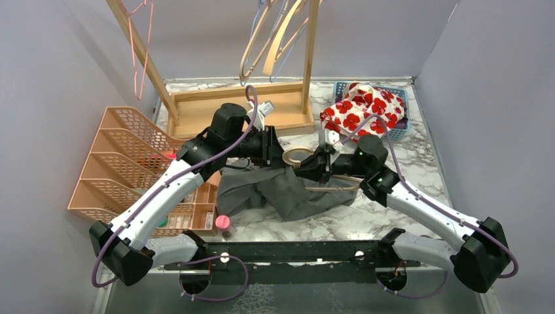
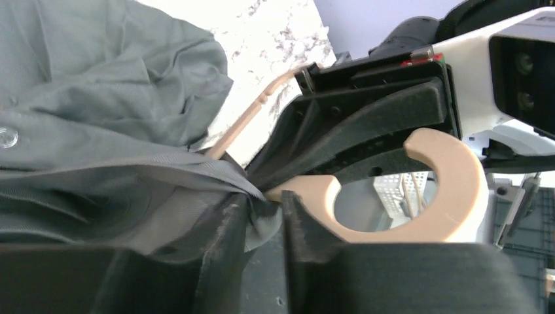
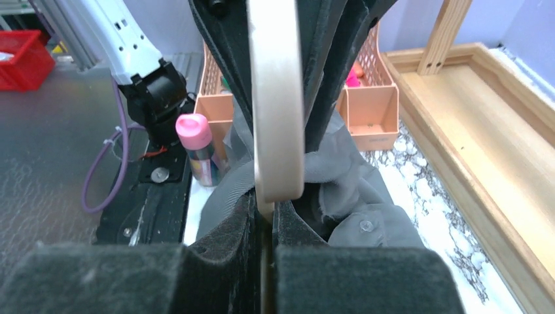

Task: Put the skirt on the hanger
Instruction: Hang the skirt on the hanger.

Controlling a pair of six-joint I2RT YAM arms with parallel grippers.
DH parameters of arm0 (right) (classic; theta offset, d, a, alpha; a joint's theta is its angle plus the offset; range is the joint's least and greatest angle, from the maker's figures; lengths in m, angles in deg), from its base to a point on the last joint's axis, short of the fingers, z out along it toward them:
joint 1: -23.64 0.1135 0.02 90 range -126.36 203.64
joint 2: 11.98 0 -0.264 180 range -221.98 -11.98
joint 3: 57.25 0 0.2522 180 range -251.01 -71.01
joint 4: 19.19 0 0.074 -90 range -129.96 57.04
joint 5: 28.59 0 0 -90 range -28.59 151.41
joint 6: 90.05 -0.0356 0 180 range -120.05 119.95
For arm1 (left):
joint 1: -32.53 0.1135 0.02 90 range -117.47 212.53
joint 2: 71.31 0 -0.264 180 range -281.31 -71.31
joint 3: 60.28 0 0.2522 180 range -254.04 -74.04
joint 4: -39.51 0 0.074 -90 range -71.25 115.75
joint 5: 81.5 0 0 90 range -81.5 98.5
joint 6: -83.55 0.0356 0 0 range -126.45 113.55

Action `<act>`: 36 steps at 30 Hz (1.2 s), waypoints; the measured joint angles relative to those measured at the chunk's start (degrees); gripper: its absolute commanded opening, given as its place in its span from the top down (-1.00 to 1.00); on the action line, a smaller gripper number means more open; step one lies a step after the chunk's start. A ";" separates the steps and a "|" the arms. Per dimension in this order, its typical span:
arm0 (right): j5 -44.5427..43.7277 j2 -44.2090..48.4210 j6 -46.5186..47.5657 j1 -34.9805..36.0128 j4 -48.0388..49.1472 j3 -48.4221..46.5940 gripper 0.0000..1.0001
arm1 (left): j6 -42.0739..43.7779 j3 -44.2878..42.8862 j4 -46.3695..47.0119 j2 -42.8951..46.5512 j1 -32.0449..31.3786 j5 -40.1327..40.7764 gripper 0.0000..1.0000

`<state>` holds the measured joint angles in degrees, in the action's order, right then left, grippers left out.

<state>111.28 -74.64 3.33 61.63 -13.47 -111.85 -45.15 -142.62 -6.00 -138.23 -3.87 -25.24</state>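
The grey skirt (image 1: pixel 294 190) hangs over the marble table between the two arms. My right gripper (image 1: pixel 313 163) is shut on the neck of a beige wooden hanger (image 1: pixel 298 156), whose hook (image 3: pixel 278 98) juts sideways from the fingers (image 3: pixel 229 229). The hanger's bar reaches into the skirt (image 3: pixel 366 216). My left gripper (image 1: pixel 278 149) sits right beside the hanger hook (image 2: pixel 451 176). Its jaws stand slightly apart (image 2: pixel 265 212), with a fold of the skirt's waistband (image 2: pixel 131 163) lying loose between the fingertips.
A wooden rack (image 1: pixel 242 114) with hangers (image 1: pixel 268 39) stands at the back. A peach organizer (image 1: pixel 124 157) is on the left, with a pink-capped bottle (image 1: pixel 223 224) by its front corner. A blue basket (image 1: pixel 400 121) holds red-flowered cloth (image 1: pixel 363 108) at the back right.
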 measured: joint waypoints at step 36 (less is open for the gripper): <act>-24.39 8.87 -7.85 -3.23 -15.26 -19.12 0.98 | 42.18 2.73 6.05 17.05 -0.22 39.32 -0.60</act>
<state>86.89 -65.76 -4.52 58.40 -28.73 -130.97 -2.97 -139.89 0.05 -121.18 -4.09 14.08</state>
